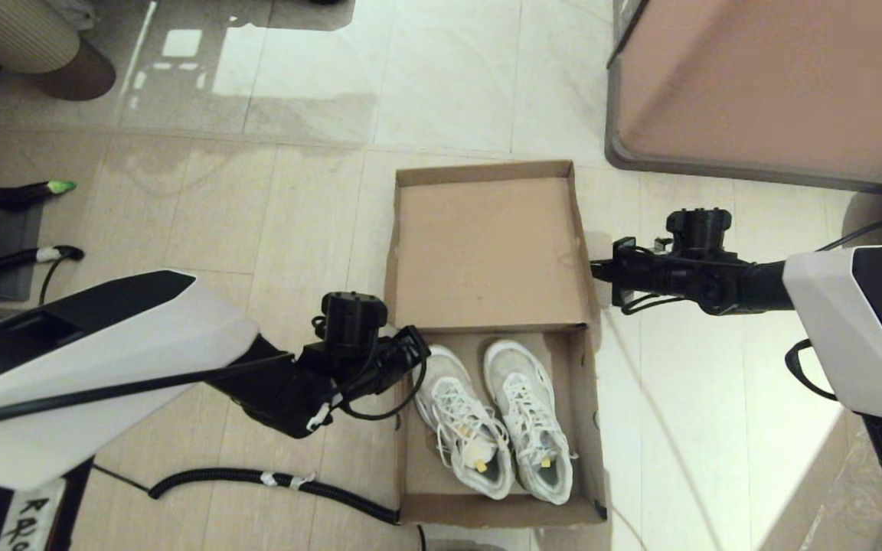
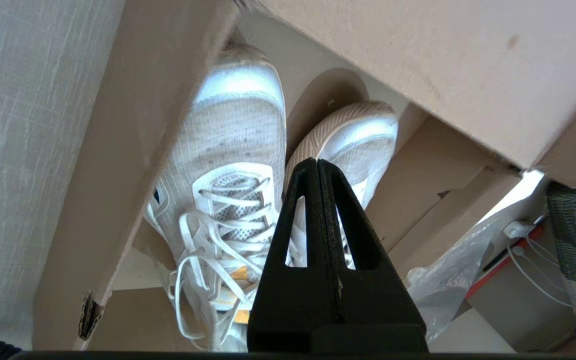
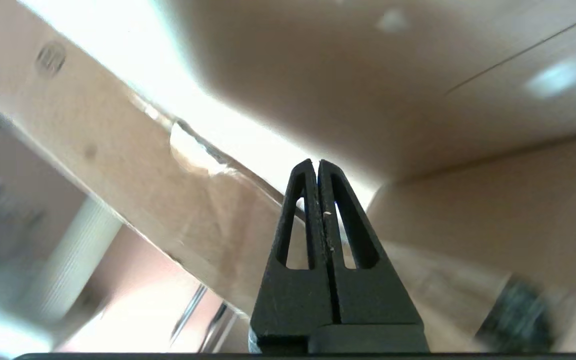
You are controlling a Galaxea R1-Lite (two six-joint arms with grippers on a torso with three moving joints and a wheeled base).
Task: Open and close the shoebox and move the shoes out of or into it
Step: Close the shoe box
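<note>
Nearest you, the shoes (image 1: 494, 419) lie side by side in the shoebox (image 1: 590, 428) on the floor. Your left pincer (image 1: 416, 348), pressed together, sits at its left wall. Farther, the lid lies folded open; the right pincer (image 1: 600, 270), also pressed together, seems beside its edge.

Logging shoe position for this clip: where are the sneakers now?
Head view: the white sneakers lie side by side inside the open shoebox, beside the left gripper.
</note>
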